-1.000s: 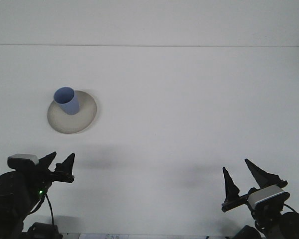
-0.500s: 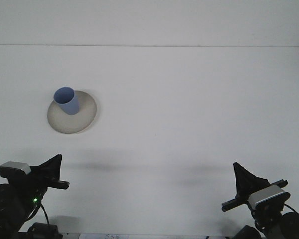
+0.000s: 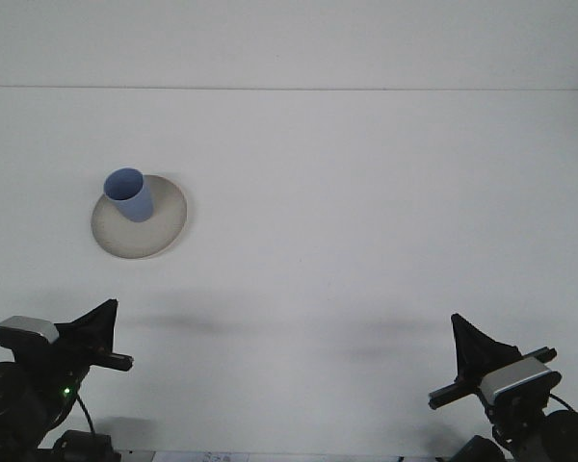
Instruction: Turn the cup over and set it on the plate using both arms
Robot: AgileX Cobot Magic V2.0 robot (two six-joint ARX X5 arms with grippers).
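Note:
A blue cup (image 3: 130, 195) stands upright, mouth up, on the left part of a round off-white plate (image 3: 162, 227) at the table's middle left. My left gripper (image 3: 104, 316) sits low at the bottom left corner, well in front of the plate, its fingers together and holding nothing. At the bottom right corner my right gripper (image 3: 460, 329) is likewise shut and empty, far from the cup.
The white table (image 3: 366, 212) runs back to a straight far edge near the top of the view, with a pale wall (image 3: 289, 38) behind it. Both arm bases fill the bottom corners.
Both grippers went from open to shut, and the left arm rose a little while the right arm stayed in place. Cup and plate have not moved.

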